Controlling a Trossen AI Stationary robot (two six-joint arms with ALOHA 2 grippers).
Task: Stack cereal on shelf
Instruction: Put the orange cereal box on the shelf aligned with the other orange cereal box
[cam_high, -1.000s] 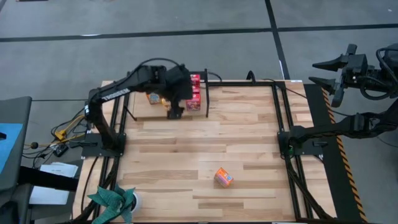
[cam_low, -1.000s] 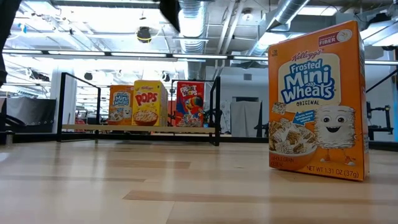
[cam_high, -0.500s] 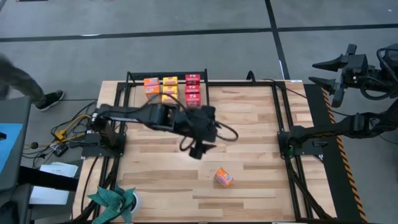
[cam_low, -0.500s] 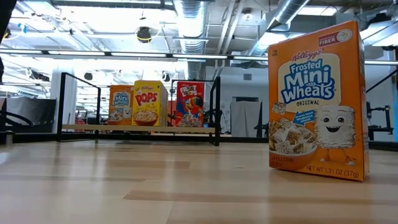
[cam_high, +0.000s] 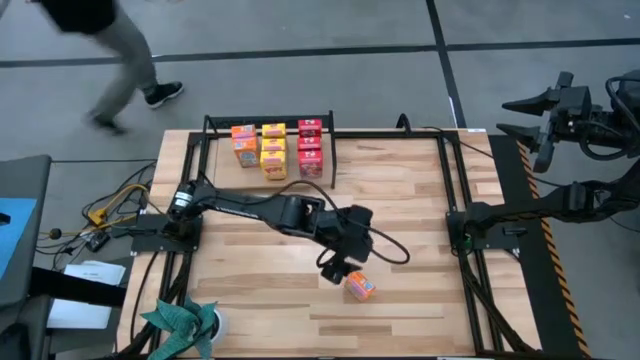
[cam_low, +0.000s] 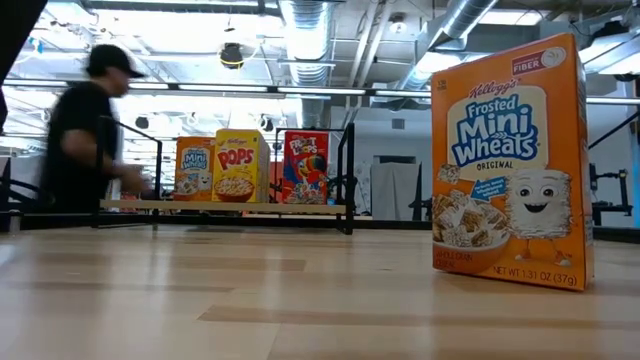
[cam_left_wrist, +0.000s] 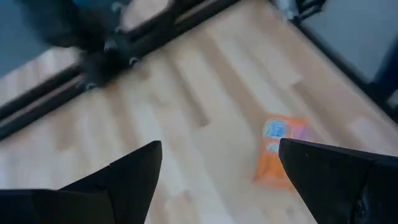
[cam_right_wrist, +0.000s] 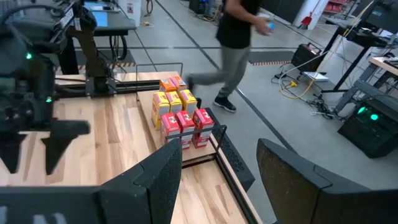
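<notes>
One orange cereal box (cam_high: 360, 286) (cam_low: 510, 165) stands on its bottom on the table, right of the middle and toward the near edge. In the left wrist view the same box (cam_left_wrist: 280, 152) shows ahead of the fingers. My left gripper (cam_high: 335, 270) (cam_left_wrist: 219, 146) hovers open just left of and above it, touching nothing. The shelf (cam_high: 268, 120) (cam_low: 225, 206) at the far left carries several orange, yellow and red boxes (cam_high: 273, 150) (cam_right_wrist: 180, 118), standing in rows on its board. My right gripper (cam_high: 514, 117) (cam_right_wrist: 217, 158) waits open, raised beyond the table's right edge.
A person (cam_high: 110, 40) (cam_low: 85, 130) walks past beyond the far left edge. Black frame rails (cam_high: 450, 180) run along the table's sides. A teal object (cam_high: 185, 320) sits at the near left corner, with cables (cam_high: 115, 205) left of it. Bare wood lies around the lone box.
My left gripper has swung from the shelf across the table toward the near right, sinking and tipping forward, and now hangs beside the lone orange box, still open. A person has come into view beyond the far edge.
</notes>
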